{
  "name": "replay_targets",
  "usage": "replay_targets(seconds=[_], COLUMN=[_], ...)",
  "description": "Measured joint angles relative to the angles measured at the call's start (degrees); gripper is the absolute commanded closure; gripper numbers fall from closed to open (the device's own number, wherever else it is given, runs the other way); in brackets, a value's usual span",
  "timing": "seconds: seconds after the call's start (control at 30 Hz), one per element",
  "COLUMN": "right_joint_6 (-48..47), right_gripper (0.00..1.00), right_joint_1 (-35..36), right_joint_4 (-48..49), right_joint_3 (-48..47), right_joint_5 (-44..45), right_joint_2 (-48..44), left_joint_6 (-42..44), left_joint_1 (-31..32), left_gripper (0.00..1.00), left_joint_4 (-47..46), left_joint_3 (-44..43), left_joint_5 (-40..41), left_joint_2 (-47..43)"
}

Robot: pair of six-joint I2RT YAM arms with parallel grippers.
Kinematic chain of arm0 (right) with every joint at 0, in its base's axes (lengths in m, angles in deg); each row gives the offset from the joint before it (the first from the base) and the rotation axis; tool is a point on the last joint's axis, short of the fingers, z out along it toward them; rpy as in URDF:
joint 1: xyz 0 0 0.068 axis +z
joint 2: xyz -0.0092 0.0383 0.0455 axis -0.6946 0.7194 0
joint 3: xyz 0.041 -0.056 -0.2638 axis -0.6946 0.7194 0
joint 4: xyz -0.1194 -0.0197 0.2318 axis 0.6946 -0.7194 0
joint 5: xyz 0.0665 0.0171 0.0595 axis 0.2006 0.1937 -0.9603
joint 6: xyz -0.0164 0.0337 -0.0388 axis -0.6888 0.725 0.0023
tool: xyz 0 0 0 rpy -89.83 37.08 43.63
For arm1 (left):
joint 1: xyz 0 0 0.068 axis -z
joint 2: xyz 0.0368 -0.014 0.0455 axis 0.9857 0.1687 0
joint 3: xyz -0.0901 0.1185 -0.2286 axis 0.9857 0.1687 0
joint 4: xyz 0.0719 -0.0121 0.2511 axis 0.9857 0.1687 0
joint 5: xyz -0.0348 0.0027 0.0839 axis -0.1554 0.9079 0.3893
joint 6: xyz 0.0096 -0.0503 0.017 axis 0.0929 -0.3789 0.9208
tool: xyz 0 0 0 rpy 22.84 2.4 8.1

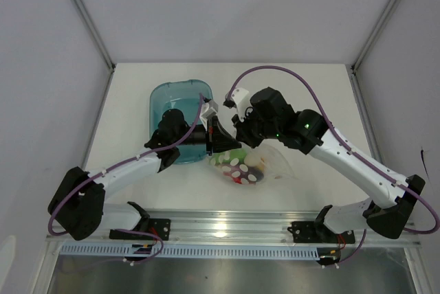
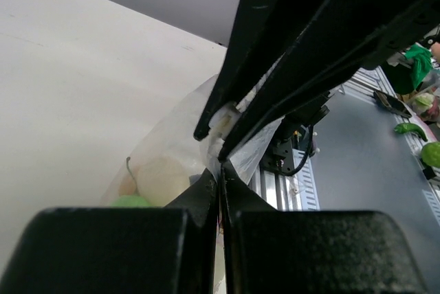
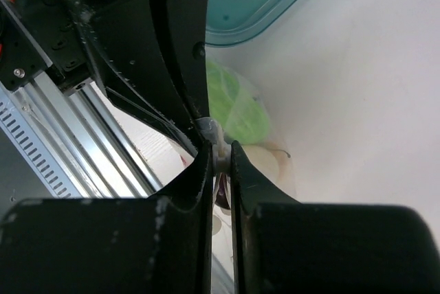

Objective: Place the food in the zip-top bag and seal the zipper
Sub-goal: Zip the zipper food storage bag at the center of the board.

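Top external view: a white counter (image 1: 309, 95) enclosed by grey walls (image 1: 41, 67) on three sides, with an aluminium rail (image 1: 227, 225) along the near edge. Open surface lies to the right and rear. The clear white-dotted plastic zip-top bag (image 1: 268, 163), holding toy foods including a light green pod (image 3: 237, 108) and a white ball (image 2: 161, 177), lies at centre. Left claw (image 2: 220, 170) and right claw (image 3: 218, 160) are both pinched narrow on its top edge, close together. A teal translucent plastic tub (image 1: 172, 98) sits just behind the left arm.
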Motion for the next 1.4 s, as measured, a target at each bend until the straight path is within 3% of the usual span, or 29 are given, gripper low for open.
replay_targets(seconds=[0.43,0.47,0.5,0.57,0.6,0.73,0.93,1.07,1.33,1.4], right_joint_6=[0.2,0.2,0.2,0.1,0.0,-0.4,-1.0,-1.3,-1.6,-1.6], right_gripper=[1.0,1.0,1.0,1.0,1.0,1.0,1.0,1.0,1.0,1.0], right_joint_1=[-4.0,-4.2,-4.2,-4.3,-4.4,-4.4,-4.4,-4.4,-4.9,-4.8], right_joint_4=[1.1,1.3,1.3,1.3,1.3,1.3,1.2,1.0,-0.2,-0.2], right_joint_3=[6.0,6.3,6.6,6.9,6.9,7.0,7.0,7.0,6.5,6.4], right_joint_5=[-3.5,-4.1,-5.0,-6.4,-7.5,-11.5,-15.3,-16.2,-17.0,-17.0], right_joint_2=[-5.2,-5.7,-6.2,-6.5,-6.5,-6.5,-6.5,-6.5,-6.1,-6.1], left_joint_6=[-6.9,-7.5,-8.0,-8.6,-8.9,-9.4,-8.2,-6.6,-5.5,-5.4], left_joint_1=[-1.1,-1.1,-1.1,-1.1,-1.2,-1.2,-1.2,-1.2,-1.2,-1.2], left_gripper=[0.99,0.96,0.82,0.74,0.62,0.52,0.55,0.69,0.78,0.76], left_joint_4=[-10.8,-11.6,-12.3,-13.4,-13.7,-13.8,-12.2,-10.1,-8.0,-8.0], left_joint_3=[6.9,6.9,6.9,6.9,6.8,6.3,2.4,1.6,1.5,1.5], left_joint_5=[0.8,0.4,0.0,-0.3,-0.3,-1.6,-2.9,-3.8,-5.5,-5.9], left_joint_2=[-2.8,-2.7,-2.7,-2.6,-2.6,-2.6,-2.2,-1.6,0.6,0.9])
